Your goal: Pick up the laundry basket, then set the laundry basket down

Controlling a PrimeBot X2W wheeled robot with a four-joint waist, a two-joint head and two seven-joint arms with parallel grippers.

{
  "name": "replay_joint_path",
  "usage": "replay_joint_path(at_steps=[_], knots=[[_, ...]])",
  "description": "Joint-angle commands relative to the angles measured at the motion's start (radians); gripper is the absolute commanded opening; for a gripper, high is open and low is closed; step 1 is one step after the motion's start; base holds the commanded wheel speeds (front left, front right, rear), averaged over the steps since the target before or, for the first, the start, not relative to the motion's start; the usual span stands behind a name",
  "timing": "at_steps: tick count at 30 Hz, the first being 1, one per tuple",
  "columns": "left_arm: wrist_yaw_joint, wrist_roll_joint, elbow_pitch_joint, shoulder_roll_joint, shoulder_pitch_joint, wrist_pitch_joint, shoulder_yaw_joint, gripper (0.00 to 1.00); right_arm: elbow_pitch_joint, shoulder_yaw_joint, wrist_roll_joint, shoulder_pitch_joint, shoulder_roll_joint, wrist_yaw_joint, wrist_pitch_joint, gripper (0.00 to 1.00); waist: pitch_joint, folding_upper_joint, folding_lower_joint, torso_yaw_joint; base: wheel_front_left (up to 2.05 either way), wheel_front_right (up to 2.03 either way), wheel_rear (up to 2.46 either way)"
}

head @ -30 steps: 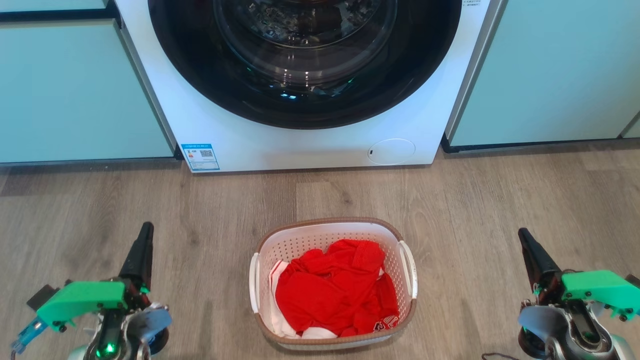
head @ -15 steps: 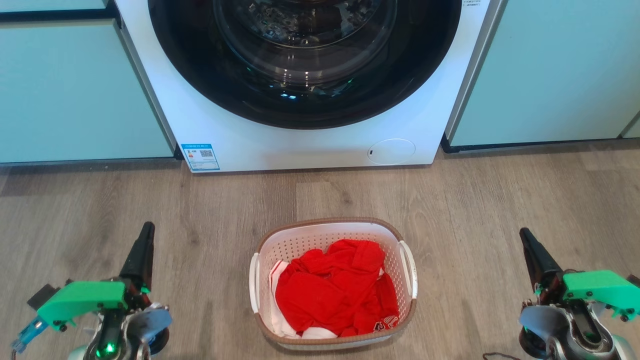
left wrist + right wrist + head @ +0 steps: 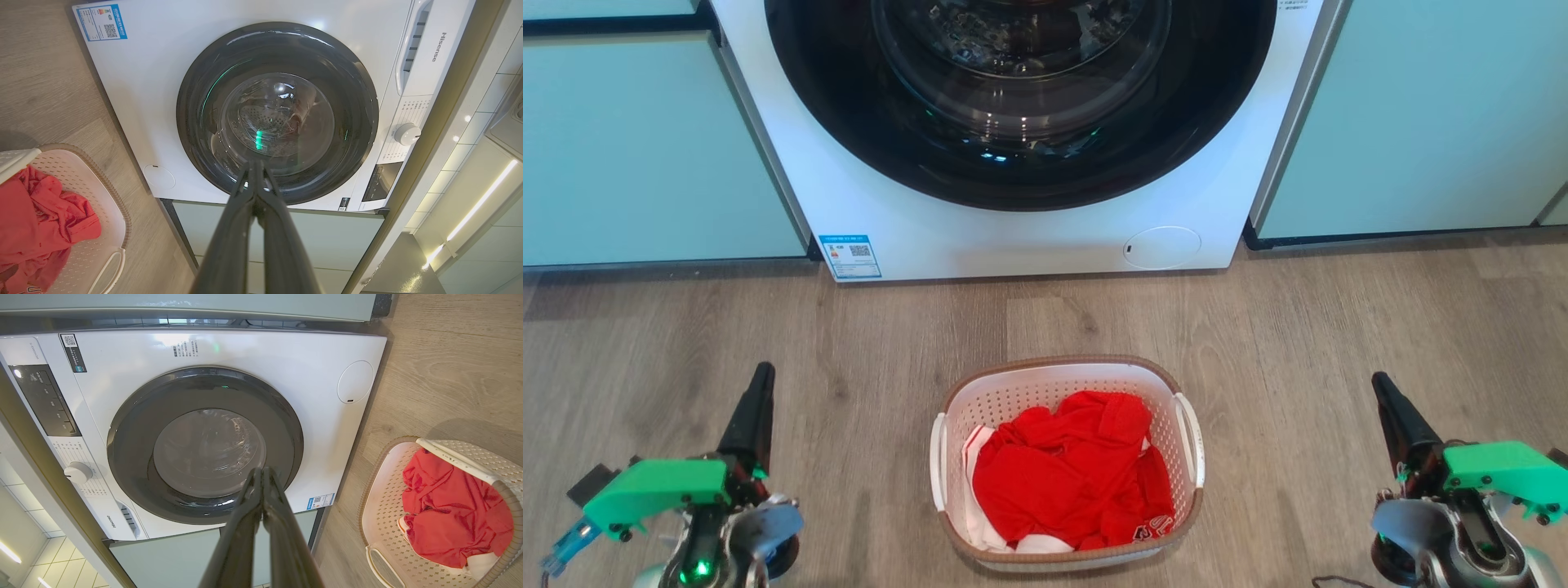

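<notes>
You have the laundry basket (image 3: 1023,390) standing on the wood-look floor (image 3: 849,343), close to the lower edge of the head view and midway between the two grippers. It sits square in front of the washing machine (image 3: 1029,245), with a strip of bare floor between its brown rim and the machine's base. A red garment (image 3: 1070,482) lies crumpled inside, with some white cloth showing beneath it. The white side handles (image 3: 1191,441) face left and right, and each has open floor beside it out to the gripper on that side. Pale green cabinets (image 3: 645,147) flank the machine along the floor's far edge.

Your left gripper (image 3: 762,374) is well apart from the basket's left handle. Its fingers are pressed together to a single point, holding nothing, and aimed forward toward the machine. Your right gripper (image 3: 1380,384) mirrors it off the right handle, fingers likewise closed tip to tip and empty. In each wrist view the paired fingers meet before the machine's dark round door (image 3: 278,114), and the basket shows off to one side.
</notes>
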Motion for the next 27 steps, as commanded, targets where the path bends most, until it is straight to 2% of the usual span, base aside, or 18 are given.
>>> replay_joint_path(at_steps=[1,27], knots=[[-0.007,0.004,-0.03,0.008,-0.05,0.008,0.043,0.0,-0.035,0.014,-0.005,-0.046,-0.011,0.003,0.006,0.0,0.0,0.0,0.0,0.0,0.0,0.0,0.0],[-0.007,0.01,-0.03,0.004,-0.051,0.013,0.049,0.0,-0.035,0.009,-0.01,-0.046,-0.007,0.003,0.011,0.0,0.0,0.0,0.0,0.0,0.0,0.0,0.0]])
